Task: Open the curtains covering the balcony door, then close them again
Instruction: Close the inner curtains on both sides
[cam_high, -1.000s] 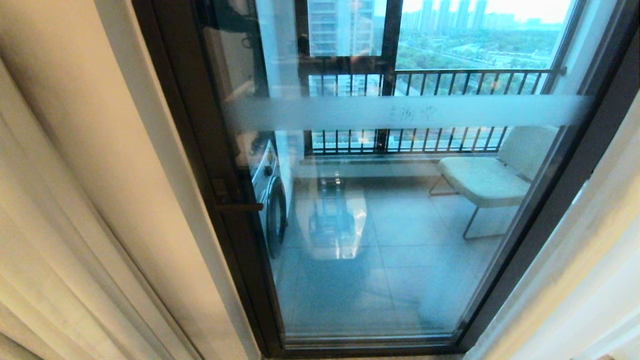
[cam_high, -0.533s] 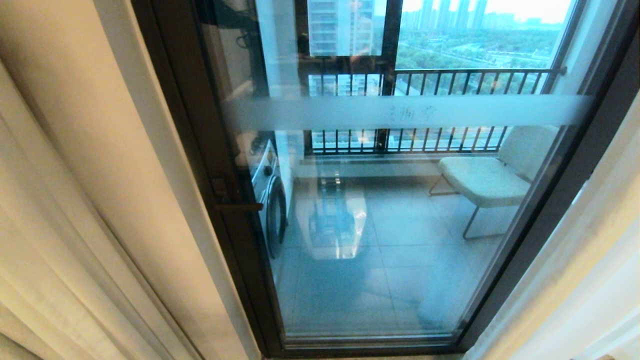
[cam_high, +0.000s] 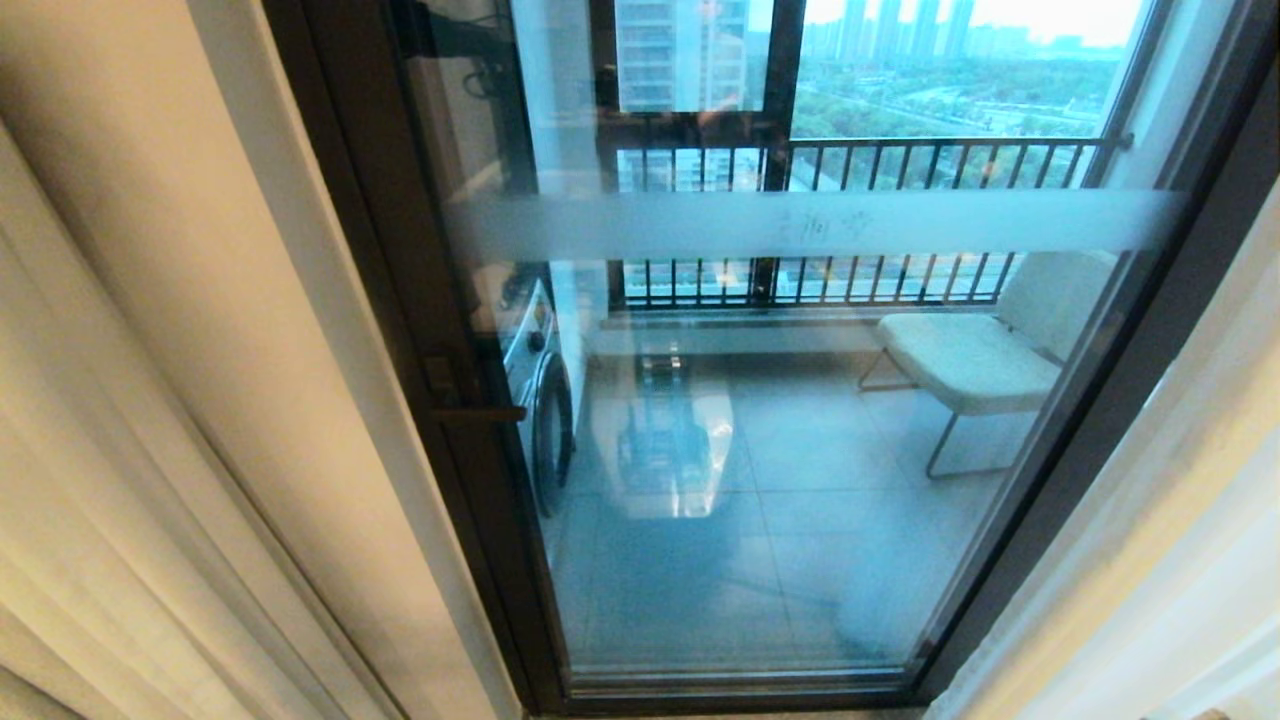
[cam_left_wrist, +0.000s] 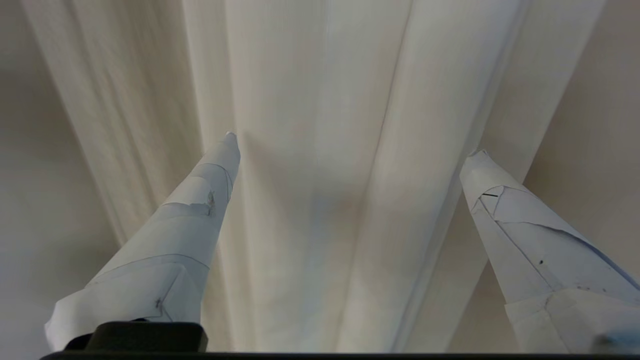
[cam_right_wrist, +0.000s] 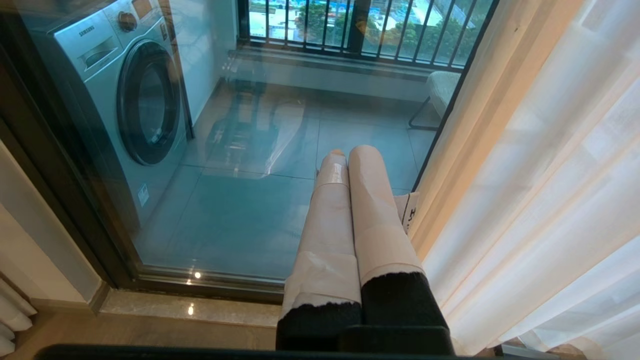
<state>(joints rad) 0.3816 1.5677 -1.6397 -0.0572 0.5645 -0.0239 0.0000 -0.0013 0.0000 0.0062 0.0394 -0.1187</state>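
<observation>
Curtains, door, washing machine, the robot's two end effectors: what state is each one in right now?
curtains: drawn aside to both edges, glass uncovered.
balcony door: shut.
washing machine: porthole closed.
chair: unoccupied, on the balcony.
left end effector: fingers spread wide, a curtain fold between the tips, nothing clamped.
right end effector: fingers pressed together, holding nothing, close beside the sheer curtain.
</observation>
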